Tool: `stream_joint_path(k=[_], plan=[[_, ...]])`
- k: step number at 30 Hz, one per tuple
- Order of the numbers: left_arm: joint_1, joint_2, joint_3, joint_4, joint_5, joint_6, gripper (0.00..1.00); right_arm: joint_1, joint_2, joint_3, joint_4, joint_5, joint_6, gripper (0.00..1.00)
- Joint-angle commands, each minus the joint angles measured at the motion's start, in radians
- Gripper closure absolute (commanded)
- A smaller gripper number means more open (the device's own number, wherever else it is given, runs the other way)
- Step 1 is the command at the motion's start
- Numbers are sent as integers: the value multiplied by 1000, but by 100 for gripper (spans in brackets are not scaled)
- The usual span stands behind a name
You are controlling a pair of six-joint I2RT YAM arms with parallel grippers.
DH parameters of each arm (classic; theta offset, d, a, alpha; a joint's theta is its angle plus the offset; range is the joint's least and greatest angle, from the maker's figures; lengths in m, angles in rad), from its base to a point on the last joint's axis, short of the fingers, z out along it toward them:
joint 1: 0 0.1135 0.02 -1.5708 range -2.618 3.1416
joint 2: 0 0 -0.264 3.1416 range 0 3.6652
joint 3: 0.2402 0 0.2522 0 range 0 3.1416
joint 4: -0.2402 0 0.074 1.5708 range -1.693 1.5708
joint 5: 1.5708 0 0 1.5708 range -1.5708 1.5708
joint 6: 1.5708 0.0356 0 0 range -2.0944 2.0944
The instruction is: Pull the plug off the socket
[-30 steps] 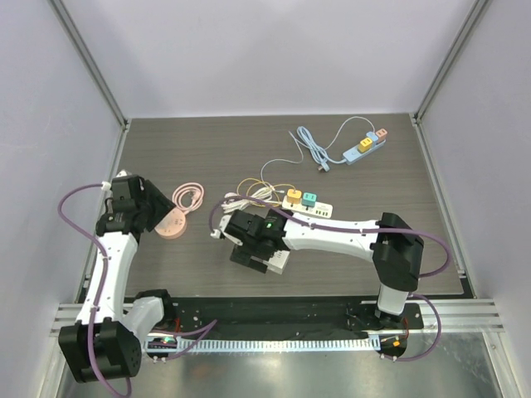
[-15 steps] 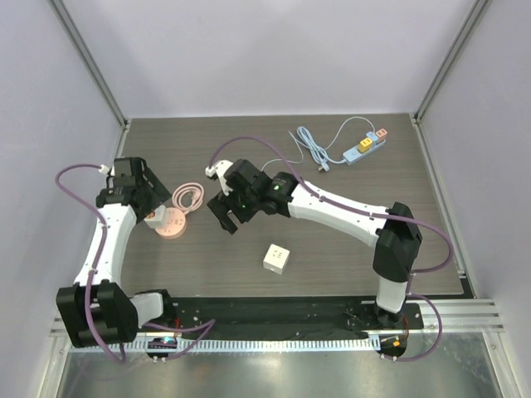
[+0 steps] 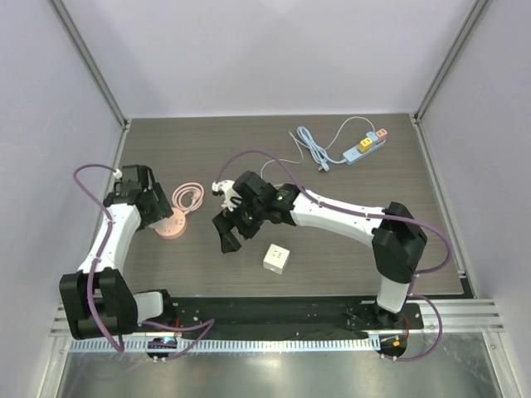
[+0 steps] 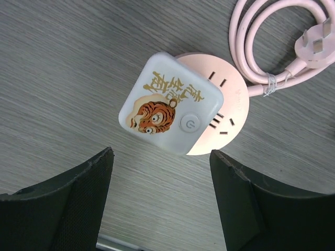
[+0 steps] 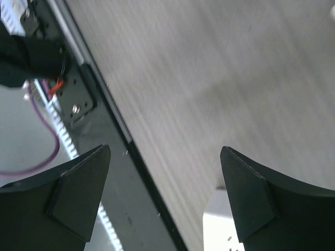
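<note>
- The left gripper (image 4: 161, 157) is on the left side of the table (image 3: 207, 149). Its two black fingers (image 4: 63, 204) are wide apart, and it is holding nothing.
- The plug (image 4: 170, 110) is a white square block with a tiger picture on top. It sits just past the fingertips, and nothing is touching it.
- The plug is still stuck in the socket (image 4: 233, 102). The socket is round and pink, and the plug covers its left half.
- A pink cord (image 4: 261, 42) lies in loops beside the socket. The prongs at its end (image 4: 314, 46) stick up.
- The right gripper (image 3: 226, 239) hangs over the middle of the table, near the front edge. Its fingers (image 5: 251, 193) are spread wide with only bare table between them.
- A white cube (image 3: 276, 259) with little holes sits just to the right of that gripper. The wrist picture is blurry, but the white corner (image 5: 225, 230) at the bottom is probably this cube.
- Far back on the right lies a blue power strip (image 3: 365, 148). It has small yellow and orange plugs in it and a curly blue cable (image 3: 314, 148).
</note>
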Motion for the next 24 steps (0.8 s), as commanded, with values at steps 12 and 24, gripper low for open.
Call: stream_joint_path(k=[12, 24], plan=[[-3, 160, 93, 16, 73, 180, 25, -13, -211, -177, 131, -203, 64, 8], [-2, 195, 123, 65, 64, 258, 24, -10, -197, -200, 183, -214, 90, 8]])
